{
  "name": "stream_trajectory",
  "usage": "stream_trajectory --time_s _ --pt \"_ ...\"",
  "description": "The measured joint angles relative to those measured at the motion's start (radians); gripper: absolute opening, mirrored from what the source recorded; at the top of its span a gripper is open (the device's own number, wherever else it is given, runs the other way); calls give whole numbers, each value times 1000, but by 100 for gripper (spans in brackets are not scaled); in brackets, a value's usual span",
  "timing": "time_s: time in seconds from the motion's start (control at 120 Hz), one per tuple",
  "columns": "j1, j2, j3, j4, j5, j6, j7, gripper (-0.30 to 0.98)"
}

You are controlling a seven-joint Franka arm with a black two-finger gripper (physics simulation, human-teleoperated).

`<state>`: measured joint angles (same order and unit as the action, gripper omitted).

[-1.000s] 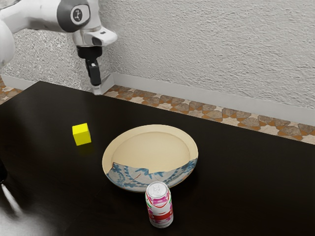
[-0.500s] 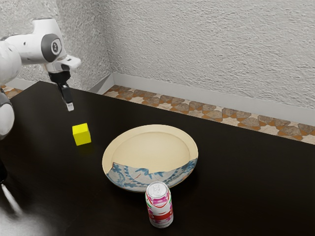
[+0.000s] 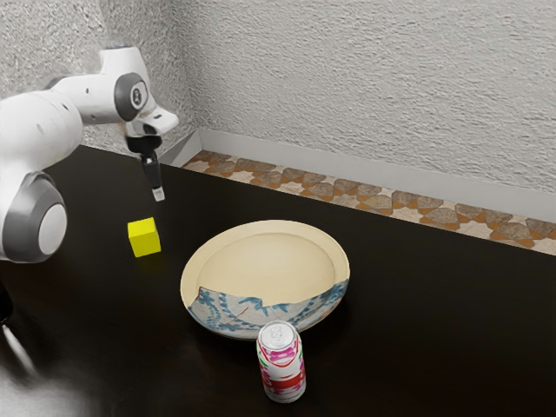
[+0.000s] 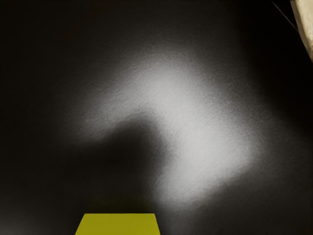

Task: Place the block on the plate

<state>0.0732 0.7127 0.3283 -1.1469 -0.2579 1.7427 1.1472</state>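
Observation:
In the exterior view my gripper [image 3: 158,194] hangs above the table, a little behind and above the yellow block [image 3: 144,238], apart from it. The block rests on the dark tabletop to the exterior view's left of the plate [image 3: 269,261], which is cream with a blue-patterned section and holds nothing. From the wrist view, the block's yellow top [image 4: 118,225] is cut by the lower edge, and part of the plate's rim [image 4: 306,24] appears at a corner.
A white can with red and pink markings [image 3: 281,363] stands upright close to the plate's near side. The dark table [image 3: 434,330] extends toward the exterior view's right, with a textured wall behind it.
Over the last second my hand has come down, first swinging to the exterior view's left and then partly back right. Block, plate and can have stayed where they were.

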Motion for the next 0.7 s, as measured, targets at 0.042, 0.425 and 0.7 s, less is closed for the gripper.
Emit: stream_trajectory --time_s 0.042,0.425,0.7 --pt "0 -1 -4 -14 0 7 4 68" --pt "46 -26 35 -124 3 65 121 69" --pt "44 -24 27 -198 2 138 162 69"
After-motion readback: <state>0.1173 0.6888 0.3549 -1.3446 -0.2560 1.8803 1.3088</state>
